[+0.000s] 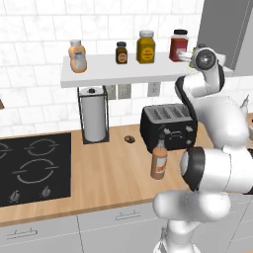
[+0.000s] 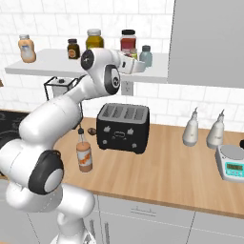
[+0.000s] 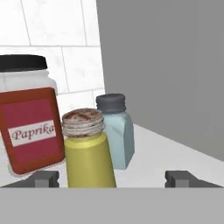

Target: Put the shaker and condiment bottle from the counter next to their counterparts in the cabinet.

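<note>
Standing on the long white shelf board (image 3: 175, 153), the tiny yellow-green cylindrical shaker (image 3: 89, 157) sits between the gripper's (image 3: 113, 178) spread tips — seemingly released, just beside the pale blue shaker (image 3: 117, 133). Light, rigid, tippy — grasp mid-body.

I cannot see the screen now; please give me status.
Gripper jaws open around the shaker on the cabinet. Blue shaker just behind. Condiment bottle on counter. Paprika jar close beside.

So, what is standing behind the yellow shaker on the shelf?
Right behind the yellow shaker stands the pale blue shaker with a dark cap, and behind that the grey panel. The yellow shaker covers the blue one's lower left side. A paprika jar stands beside them.
</note>
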Robot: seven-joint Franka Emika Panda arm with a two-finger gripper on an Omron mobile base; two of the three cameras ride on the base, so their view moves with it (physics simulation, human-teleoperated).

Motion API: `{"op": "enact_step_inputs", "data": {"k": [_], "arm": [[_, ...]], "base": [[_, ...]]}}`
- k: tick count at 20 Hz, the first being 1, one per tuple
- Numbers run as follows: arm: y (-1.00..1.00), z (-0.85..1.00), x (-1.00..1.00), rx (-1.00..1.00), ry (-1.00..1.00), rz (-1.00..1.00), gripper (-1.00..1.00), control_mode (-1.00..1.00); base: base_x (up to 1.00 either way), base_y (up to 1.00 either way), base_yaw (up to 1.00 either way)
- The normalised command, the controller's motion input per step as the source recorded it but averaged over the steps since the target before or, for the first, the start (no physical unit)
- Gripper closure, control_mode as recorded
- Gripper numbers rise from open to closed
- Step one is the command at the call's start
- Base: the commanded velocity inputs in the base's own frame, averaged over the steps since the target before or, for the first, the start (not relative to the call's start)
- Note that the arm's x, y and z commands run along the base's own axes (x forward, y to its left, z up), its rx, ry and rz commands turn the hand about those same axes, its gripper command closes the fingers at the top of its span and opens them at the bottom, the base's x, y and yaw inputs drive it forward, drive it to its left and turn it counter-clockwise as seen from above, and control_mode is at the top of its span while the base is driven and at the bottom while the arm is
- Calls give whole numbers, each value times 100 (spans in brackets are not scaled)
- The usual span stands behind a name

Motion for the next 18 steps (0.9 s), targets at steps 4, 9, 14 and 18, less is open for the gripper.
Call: {"op": "enact_step_inputs", "data": {"k": [4,9,14,18], "arm": [[19,16,-98,0,-14,0,-100,-100],[43,24,-86,0,-16,3,-100,-100],[42,22,-87,0,-13,7,-100,-100],[31,10,-96,0,-8,3,-100,-100]], "base": [[0,0,0],[0,0,0],[0,0,0],[0,0,0]]}}
